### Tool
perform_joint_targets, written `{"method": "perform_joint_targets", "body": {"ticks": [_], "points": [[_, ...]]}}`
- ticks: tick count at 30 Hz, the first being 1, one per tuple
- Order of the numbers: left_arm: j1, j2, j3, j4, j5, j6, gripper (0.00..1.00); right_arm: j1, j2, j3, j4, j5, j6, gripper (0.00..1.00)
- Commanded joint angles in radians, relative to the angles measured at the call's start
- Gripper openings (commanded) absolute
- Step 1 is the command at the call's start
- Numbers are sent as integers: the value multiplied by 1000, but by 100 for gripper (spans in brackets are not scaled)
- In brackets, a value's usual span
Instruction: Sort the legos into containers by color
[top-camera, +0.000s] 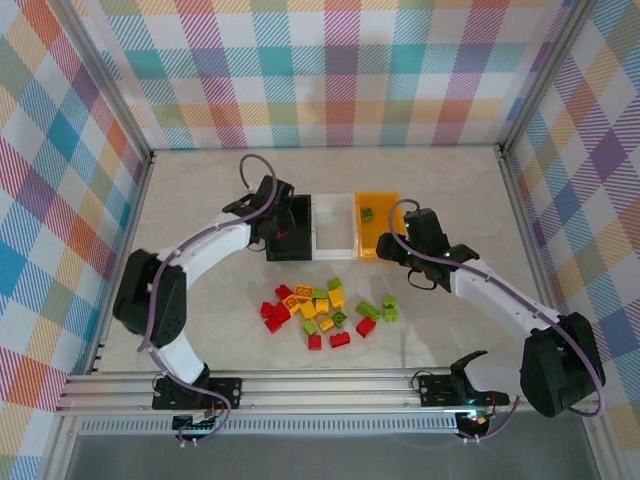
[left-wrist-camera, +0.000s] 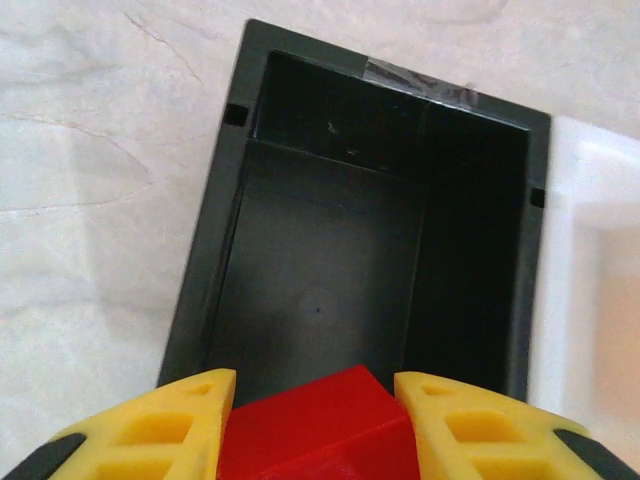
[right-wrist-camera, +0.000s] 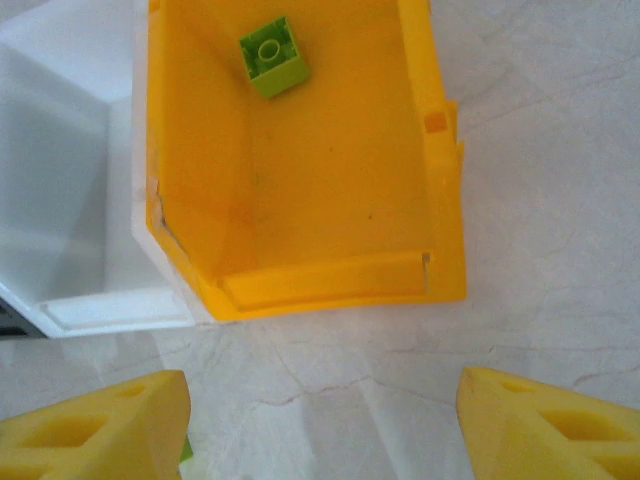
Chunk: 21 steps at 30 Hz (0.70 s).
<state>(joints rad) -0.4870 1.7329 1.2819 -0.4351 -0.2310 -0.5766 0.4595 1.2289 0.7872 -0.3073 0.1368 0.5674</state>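
Observation:
A red lego (left-wrist-camera: 320, 425) sits between the yellow fingers of my left gripper (left-wrist-camera: 315, 400), which is shut on it above the near end of the black container (left-wrist-camera: 330, 270) (top-camera: 298, 204). The black container's floor looks bare. Over bare table, just in front of the orange container (right-wrist-camera: 330, 270) (top-camera: 383, 232), my right gripper (right-wrist-camera: 325, 420) (top-camera: 397, 246) stands open with nothing between its fingers. One lime green lego (right-wrist-camera: 273, 57) (top-camera: 367, 214) lies in the orange container. The white container (top-camera: 335, 228) stands between the other two. Several red, yellow-orange and green legos (top-camera: 325, 310) lie loose on the table.
The three containers stand in a row at mid-table, touching side by side. The loose pile lies between them and the arms' bases. A metal rail (top-camera: 320, 385) runs along the near edge, and patterned walls close in the table on three sides.

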Motion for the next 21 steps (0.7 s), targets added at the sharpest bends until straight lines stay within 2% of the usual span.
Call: {"method": "perform_joint_targets", "body": {"ticks": [1,4,9,13,20,21], "points": [[12,68,89,-56,-48,33,35,7,-62,-34,-4,-48,21,72],[16,121,131,-76,-47,32,40,13,-112,-69,-21,-81,26,72],[15,107,146,-71,-15,19,59,25,-187,-108,-62,-122,28,72],[3,23,148,-75,20,16,70,44,-225,-129,-92,-132,32,72],[-55,-231,52,-60,105,11,79,109,-252,-179,-137,-100,62,72],[-74,-273,21,-54,111,6,89,120,-252,-181,-152,-87,71,72]]}}
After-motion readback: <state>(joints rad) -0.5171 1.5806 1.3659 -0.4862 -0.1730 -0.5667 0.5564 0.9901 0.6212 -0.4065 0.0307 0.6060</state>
